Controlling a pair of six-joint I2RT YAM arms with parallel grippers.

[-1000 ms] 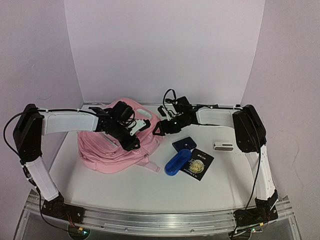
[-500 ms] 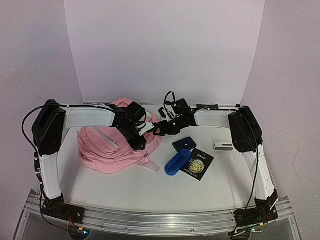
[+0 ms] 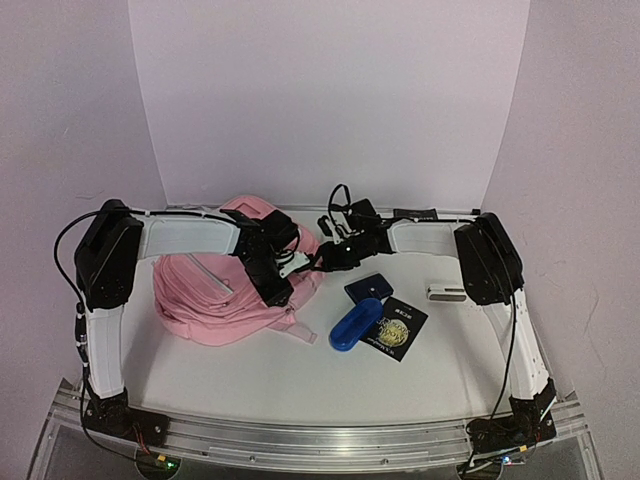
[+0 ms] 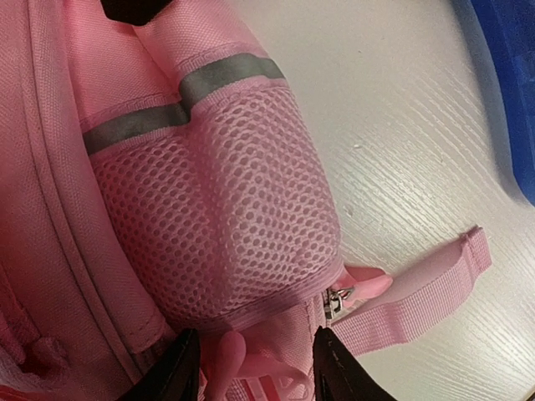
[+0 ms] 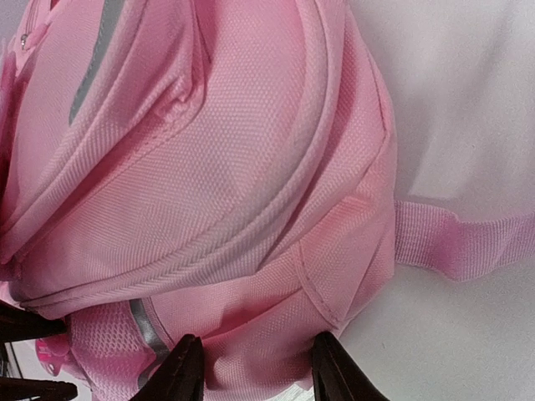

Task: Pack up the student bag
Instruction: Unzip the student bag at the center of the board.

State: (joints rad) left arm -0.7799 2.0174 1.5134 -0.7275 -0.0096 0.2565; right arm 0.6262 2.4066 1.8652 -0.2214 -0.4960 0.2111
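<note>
Two parted end effectors (image 4: 255, 336) (image 5: 255, 338) at student bag (image 3: 200, 300), mesh pocket (image 4: 226, 209) mostly left-wrist view

I see bare table (image 3: 300, 385) across the lower centre of the frame, open for a pass. The student bag (image 3: 205, 300) fills centre left. The blue case (image 3: 355, 325), small dark blue box (image 3: 368, 288) and black booklet (image 3: 402, 326) crowd centre right.

1 backpack (image 3: 205, 300), 1 blue case (image 3: 355, 325), 1 navy pad (image 3: 368, 288), 1 booklet (image 3: 398, 328), 1 white bar (image 3: 446, 293).
</note>
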